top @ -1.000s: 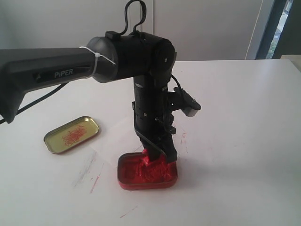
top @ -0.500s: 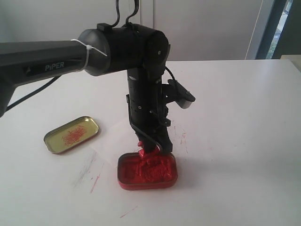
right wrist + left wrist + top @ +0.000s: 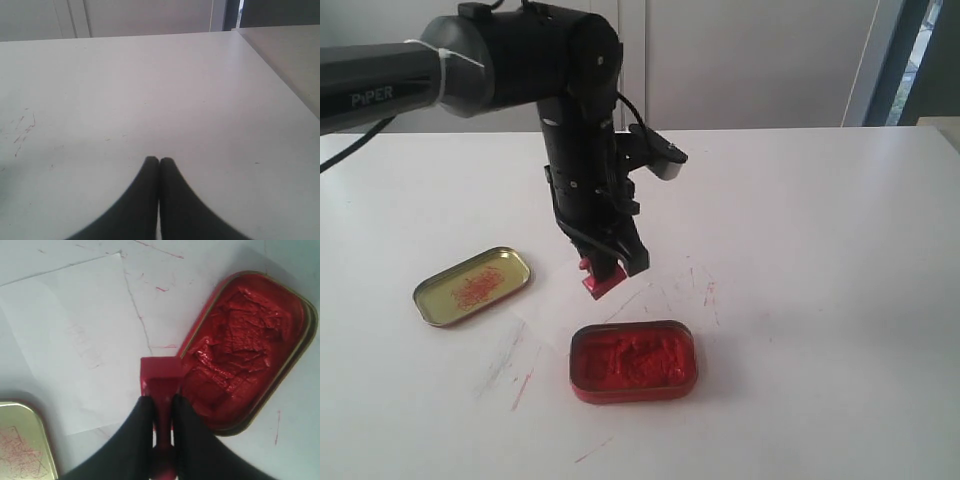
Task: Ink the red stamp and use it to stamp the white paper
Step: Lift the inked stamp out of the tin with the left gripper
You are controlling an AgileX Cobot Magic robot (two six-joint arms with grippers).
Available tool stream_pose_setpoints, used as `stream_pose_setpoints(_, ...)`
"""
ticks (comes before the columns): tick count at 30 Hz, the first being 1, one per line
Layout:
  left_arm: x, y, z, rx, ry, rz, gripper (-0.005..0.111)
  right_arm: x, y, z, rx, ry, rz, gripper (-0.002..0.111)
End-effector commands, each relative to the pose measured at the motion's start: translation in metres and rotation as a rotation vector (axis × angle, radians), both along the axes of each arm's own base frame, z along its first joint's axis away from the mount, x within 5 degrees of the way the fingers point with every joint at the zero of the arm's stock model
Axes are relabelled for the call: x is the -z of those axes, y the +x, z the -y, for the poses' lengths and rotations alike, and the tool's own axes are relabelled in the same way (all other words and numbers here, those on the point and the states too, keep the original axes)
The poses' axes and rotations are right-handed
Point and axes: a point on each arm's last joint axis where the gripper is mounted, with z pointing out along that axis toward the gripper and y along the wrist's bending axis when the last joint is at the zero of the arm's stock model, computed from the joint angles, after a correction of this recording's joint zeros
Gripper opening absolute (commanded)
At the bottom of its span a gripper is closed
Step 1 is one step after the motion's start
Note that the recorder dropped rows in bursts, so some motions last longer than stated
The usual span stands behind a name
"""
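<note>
Left hand (image 3: 162, 400) pinches the red stamp (image 3: 160, 372), its square base glossy.

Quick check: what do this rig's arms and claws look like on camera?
Left arm: glossy black rounded housing, white PiPER lettering, white zip tie, black cable. Left claw and right claw: black tapered fingers.
</note>
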Motion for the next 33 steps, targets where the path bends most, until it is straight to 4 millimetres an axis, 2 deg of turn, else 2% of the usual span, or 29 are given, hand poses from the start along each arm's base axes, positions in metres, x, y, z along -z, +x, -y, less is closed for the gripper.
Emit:
stream_pose_setpoints(1,-0.008,-0.001,-0.015,-0.033,0.04,-0.06,0.0,0.0,0.0,0.0,0.002,0.001,0.013,0.0)
stream_pose_setpoints(12,0.005,0.016,-0.033,-0.093,0.033,-0.034,0.0,0.0,0.0,0.0,0.002,0.001,0.013,0.0)
stream_pose_setpoints(19,0.017,0.023,-0.038,-0.1,0.082,-0.031,0.0,0.0,0.0,0.0,0.002,0.001,0.013,0.0)
stream_pose_setpoints(26,0.024,0.028,-0.034,-0.101,0.125,-0.08,0.0,0.0,0.0,0.0,0.002,0.001,0.013,0.0)
stream_pose_setpoints(33,0.035,0.047,-0.02,-0.103,0.104,-0.061,0.0,0.0,0.0,0.0,0.002,0.001,0.013,0.0)
